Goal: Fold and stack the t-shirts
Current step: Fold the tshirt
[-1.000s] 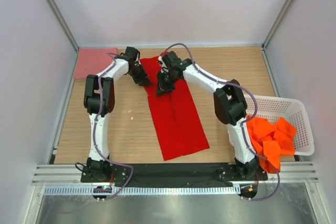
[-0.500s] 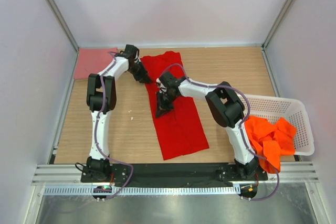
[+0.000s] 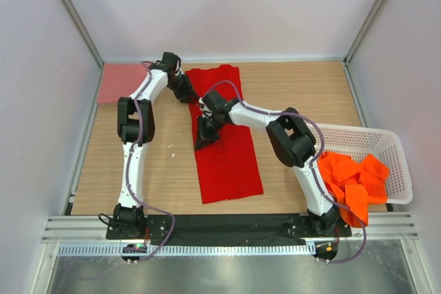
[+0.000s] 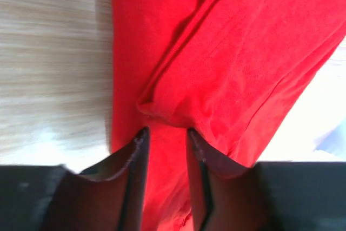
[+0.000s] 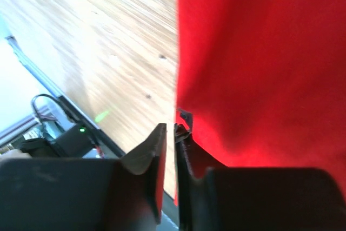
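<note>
Across the middle of the pale wood-grain table (image 3: 303, 94) lay the red shirt (image 3: 227, 149), soft matte cloth folded into a long, narrow strip running from the far side toward the arms. At its far left corner sat the left pincer (image 4: 165, 133), its dark fingers (image 4: 135, 155) partly open, with a small puckered ridge of red cloth just off their tips and flat cloth showing through the gap. Halfway down the strip's left edge was the right pincer (image 5: 170, 128), closed to a thin slit. The shirt's edge lay beneath the fingertips, but whether it was pinched I could not tell. A pink shirt (image 3: 117, 84) lay flat in the far left corner. Crumpled orange shirts (image 3: 355, 180) were heaped in a white lattice basket (image 3: 386, 139) on the right, spilling over its near rim.
</note>
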### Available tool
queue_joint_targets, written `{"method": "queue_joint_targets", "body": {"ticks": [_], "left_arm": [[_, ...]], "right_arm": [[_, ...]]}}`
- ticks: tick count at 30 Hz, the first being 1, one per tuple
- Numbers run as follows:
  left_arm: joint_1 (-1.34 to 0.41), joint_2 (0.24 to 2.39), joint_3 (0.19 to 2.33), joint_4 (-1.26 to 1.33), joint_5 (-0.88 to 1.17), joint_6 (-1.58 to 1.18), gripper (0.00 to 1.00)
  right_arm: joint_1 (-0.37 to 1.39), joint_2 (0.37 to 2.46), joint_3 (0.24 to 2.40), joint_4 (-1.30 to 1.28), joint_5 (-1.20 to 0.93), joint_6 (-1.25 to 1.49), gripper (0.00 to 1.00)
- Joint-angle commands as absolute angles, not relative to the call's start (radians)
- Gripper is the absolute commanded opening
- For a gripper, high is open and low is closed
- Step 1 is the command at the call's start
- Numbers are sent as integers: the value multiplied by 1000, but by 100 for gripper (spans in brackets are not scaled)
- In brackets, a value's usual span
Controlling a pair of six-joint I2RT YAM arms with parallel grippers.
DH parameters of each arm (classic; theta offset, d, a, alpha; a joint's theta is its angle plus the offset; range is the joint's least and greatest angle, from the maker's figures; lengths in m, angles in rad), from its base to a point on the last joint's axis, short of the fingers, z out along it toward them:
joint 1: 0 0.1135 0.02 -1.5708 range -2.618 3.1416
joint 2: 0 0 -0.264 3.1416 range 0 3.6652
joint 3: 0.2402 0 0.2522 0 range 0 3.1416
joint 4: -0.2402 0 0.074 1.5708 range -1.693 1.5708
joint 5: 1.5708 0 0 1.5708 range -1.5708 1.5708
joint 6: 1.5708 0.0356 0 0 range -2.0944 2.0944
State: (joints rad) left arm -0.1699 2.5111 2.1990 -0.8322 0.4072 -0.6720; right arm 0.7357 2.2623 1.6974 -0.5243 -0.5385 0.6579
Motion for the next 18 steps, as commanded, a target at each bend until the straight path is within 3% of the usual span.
{"method": "queue_joint_targets", "body": {"ticks": [1,9,18], "left_arm": [[-161,2404,2209,-885,403,-649,38],[-163,2171,2087,-977,443,-614,48],[-251,1686,1412,-872,423,-641,59]], "right_arm": [[704,2220,1804,-606,-543,624,21],[614,2031,1709,-794,-492,485,38],[483,1726,1331,-847,-393,364,45]]}}
